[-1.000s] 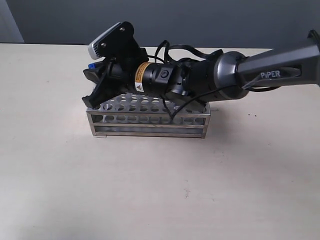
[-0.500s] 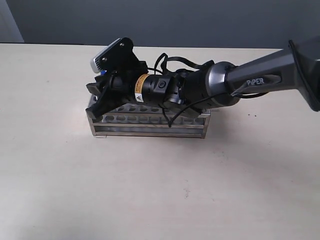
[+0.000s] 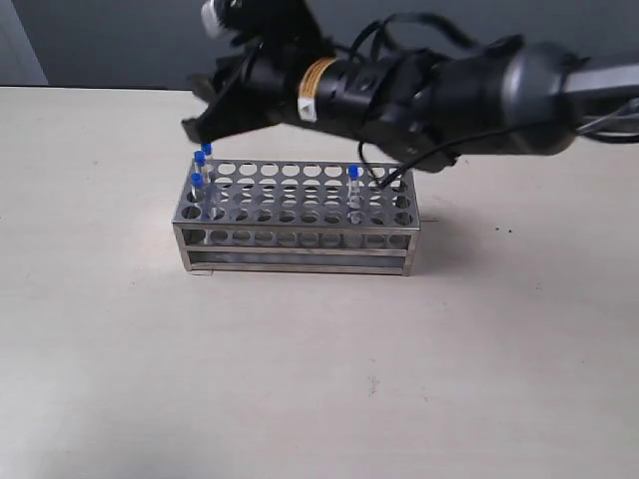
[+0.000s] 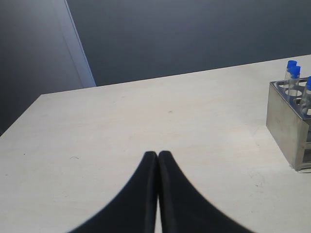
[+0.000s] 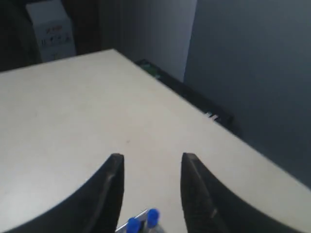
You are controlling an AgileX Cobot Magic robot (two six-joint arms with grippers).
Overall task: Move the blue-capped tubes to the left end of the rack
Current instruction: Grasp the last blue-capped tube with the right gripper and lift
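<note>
Fingers (image 4: 146, 184) of the left gripper (image 4: 158, 156) are pressed together, holding nothing, low over the pale desk (image 4: 121, 121), with one end of the rack farther off. On the desk stands the metal rack (image 3: 300, 261). Three blue-capped tubes (image 3: 197, 183) sit upright in holes at its left end, and a fourth tube (image 3: 353, 172) stands alone toward its right end. Above the left end, the right gripper (image 5: 151, 162) hangs in the air, its fingers (image 5: 109, 194) spread apart and empty. Behind is a dark wall (image 3: 100, 40).
</note>
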